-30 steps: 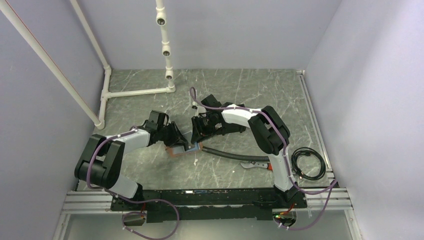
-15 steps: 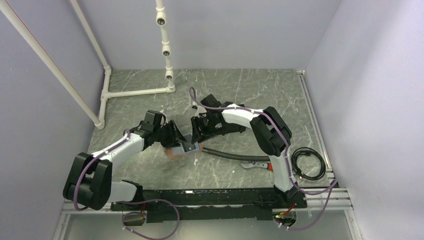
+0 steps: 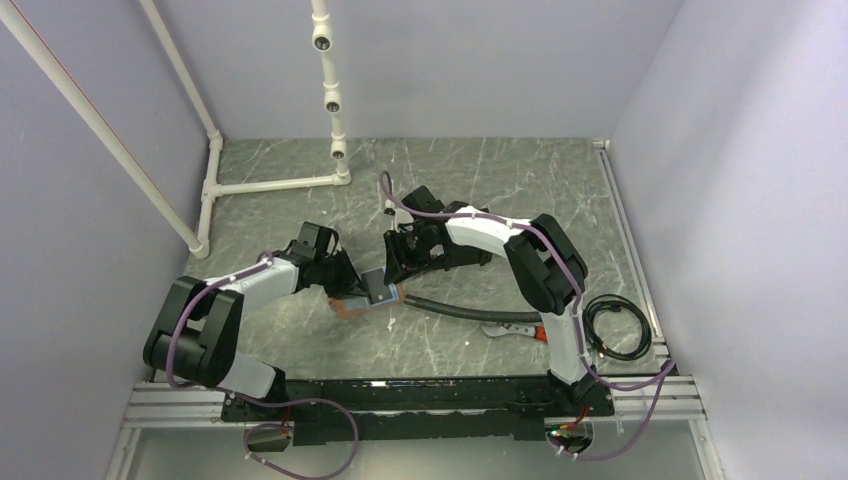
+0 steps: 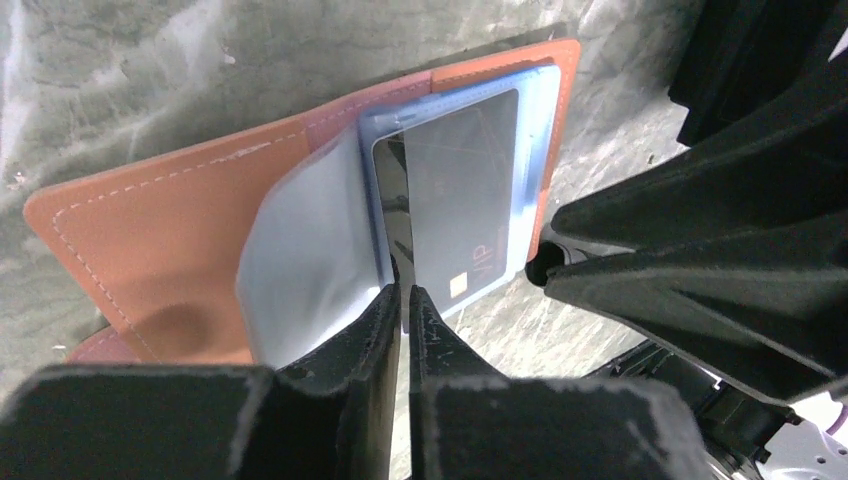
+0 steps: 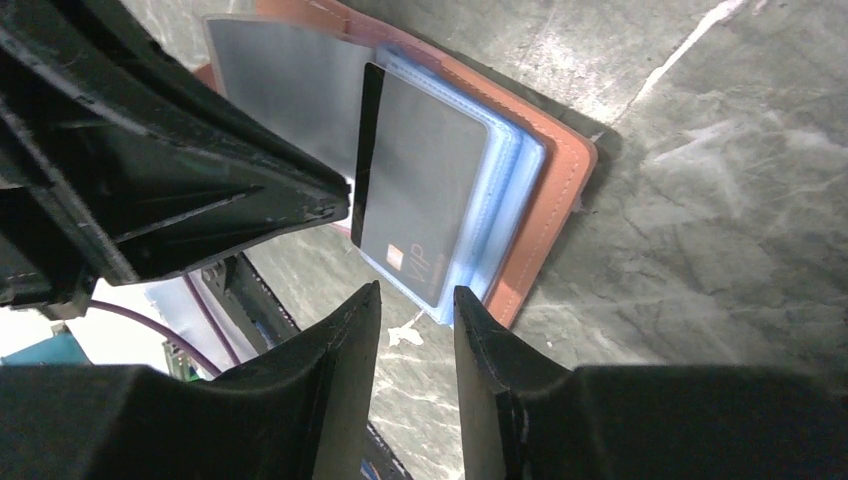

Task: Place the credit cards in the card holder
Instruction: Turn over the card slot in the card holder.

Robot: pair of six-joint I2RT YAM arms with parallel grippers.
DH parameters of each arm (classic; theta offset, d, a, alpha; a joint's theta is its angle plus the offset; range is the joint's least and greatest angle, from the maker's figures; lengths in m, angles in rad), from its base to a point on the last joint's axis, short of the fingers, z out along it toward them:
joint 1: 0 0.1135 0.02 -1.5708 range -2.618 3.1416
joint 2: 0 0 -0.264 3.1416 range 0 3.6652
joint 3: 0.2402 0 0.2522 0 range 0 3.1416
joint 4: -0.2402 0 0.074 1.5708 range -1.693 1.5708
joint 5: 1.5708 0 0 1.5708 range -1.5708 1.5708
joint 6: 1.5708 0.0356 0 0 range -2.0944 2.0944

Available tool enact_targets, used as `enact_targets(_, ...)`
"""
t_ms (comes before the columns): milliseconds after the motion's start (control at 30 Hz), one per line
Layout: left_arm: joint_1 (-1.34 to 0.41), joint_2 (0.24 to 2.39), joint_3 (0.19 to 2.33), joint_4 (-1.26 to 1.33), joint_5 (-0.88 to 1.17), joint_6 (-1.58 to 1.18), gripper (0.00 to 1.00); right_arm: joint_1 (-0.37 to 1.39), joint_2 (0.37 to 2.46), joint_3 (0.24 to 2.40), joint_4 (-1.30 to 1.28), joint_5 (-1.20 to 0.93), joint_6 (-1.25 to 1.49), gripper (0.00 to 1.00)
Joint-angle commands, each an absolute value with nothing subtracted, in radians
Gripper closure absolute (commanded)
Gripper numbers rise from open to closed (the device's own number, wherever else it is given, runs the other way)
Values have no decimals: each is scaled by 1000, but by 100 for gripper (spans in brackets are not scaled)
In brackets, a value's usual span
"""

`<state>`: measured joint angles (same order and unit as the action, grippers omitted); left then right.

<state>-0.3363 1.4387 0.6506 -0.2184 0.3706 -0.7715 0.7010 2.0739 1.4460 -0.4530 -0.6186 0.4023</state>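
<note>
1. Nearest stuff first: both arms are bolted at the 6 o'clock edge of the table [image 3: 480, 190]. The left arm [image 3: 215, 320] and right arm [image 3: 545, 265] lean in to meet over one spot, so this looks like a two-handed job
2. Just past them, roughly mid-table, the card holder [image 4: 150, 240] lies opened flat with its pockets facing up, which is what makes them reachable at all
3. The left gripper [image 4: 400, 300] comes at it from about 10 o'clock. Its jaws are pinched down to a thin slit, and the edge of a dark card [image 4: 465, 190] marked VIP runs right into that slit, so I'd say it's gripping the card by its edge. Holding it that way leaves the rest of the card free to slide into a pocket
4. That card sits over the holder's 3 o'clock half, on top of some light blue layers [image 5: 505, 190] (more cards or plastic sleeves, can't tell). A clear sleeve [image 4: 300, 250] is flipped over toward 9 o'clock, probably to expose the slot. Doesn't look fully seated to me
5. The right gripper [image 5: 417, 293] comes in from about 1 o'clock, jaws apart with nothing between them, just beside the holder's edge near the card's VIP end. My guess is it's there to steady the holder or nudge the card
6. Farther out, a black hose [image 3: 470, 312] trails toward 3 o'clock, with a coiled cable [image 3: 612, 325] beyond it. A white pipe frame [image 3: 270, 185] stands at 11 o'clock at the far end, and none of these are involved
</note>
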Motion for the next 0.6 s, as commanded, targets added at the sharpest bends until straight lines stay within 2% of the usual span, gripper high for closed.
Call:
enact_targets(0, -338, 1464, 661, -163, 365, -764, 88, 696, 2057, 1474, -416, -654, 416, 65)
enact_targets(567, -337, 1518, 603, -109, 370, -788, 92, 706, 2085, 1474, -399, -678, 423, 64)
